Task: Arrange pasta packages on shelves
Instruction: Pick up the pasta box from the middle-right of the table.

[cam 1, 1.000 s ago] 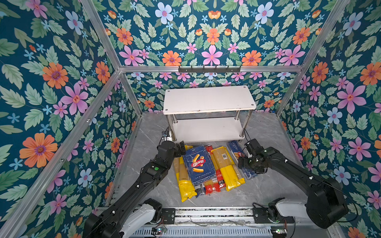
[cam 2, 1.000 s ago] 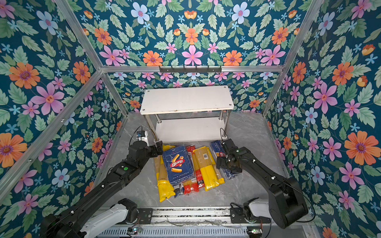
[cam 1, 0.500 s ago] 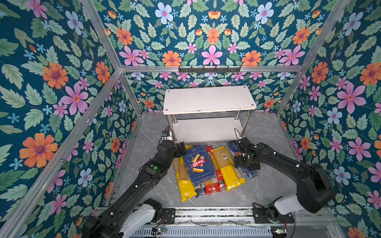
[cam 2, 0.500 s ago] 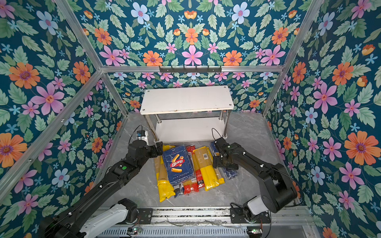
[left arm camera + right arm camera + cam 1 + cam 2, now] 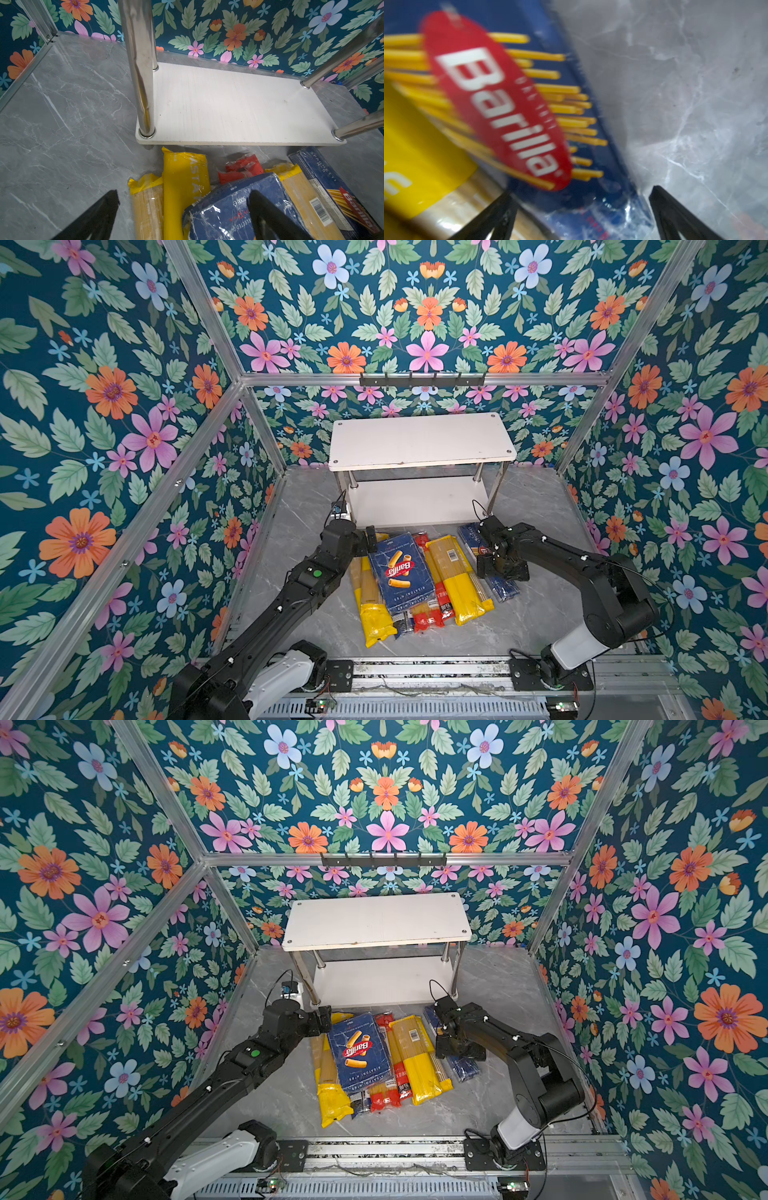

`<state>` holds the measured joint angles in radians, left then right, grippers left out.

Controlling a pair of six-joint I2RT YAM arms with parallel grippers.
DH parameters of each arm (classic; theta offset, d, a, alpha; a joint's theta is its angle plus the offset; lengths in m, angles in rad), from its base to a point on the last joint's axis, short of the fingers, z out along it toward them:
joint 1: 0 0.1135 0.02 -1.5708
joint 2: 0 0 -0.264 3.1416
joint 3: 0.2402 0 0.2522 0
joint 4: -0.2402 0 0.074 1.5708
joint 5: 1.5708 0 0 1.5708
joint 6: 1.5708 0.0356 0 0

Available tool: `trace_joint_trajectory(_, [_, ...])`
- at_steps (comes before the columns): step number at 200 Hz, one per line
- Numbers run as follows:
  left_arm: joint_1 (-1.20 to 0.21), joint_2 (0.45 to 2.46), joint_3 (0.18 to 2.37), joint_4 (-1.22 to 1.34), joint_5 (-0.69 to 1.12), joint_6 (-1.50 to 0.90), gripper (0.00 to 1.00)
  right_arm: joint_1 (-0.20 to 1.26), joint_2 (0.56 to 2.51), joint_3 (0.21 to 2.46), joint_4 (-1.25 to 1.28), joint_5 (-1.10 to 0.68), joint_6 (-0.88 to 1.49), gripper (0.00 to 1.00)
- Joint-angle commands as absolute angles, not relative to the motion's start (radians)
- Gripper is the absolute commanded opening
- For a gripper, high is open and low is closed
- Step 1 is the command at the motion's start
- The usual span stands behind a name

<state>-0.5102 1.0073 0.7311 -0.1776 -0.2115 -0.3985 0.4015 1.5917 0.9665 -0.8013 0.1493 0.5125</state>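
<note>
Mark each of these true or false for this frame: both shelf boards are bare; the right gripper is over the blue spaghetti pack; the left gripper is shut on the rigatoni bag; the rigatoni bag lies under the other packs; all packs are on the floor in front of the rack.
1. Both boards of the shelves are bare. True.
2. The right gripper is over the blue spaghetti pack. True; its open jaws straddle the pack's edge.
3. The left gripper is shut on the rigatoni bag. False; its jaws stand open, nothing is held.
4. The rigatoni bag lies under the other packs. False; it lies on top of the pile.
5. All pasta packages lie on the floor in front of the rack. True.
</note>
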Motion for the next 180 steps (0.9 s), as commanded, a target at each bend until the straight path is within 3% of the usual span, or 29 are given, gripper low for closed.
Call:
trace_joint_trajectory(1, [-0.512, 1.017, 0.740, -0.152, -0.208, -0.392, 1.00, 0.377, 1.573, 0.950, -0.802, 0.131, 0.482, 0.99])
trace_joint_trajectory(115, [-0.522, 1.034, 0.746, -0.131, -0.205, -0.384, 1.00, 0.371, 1.597, 0.920, -0.713, -0.059, 0.446, 0.99])
trace_joint_trajectory(180, [-0.529, 1.035, 0.737, -0.133, -0.210, -0.386, 1.00, 0.373, 1.640, 0.893, -0.680, -0.096, 0.471, 0.94])
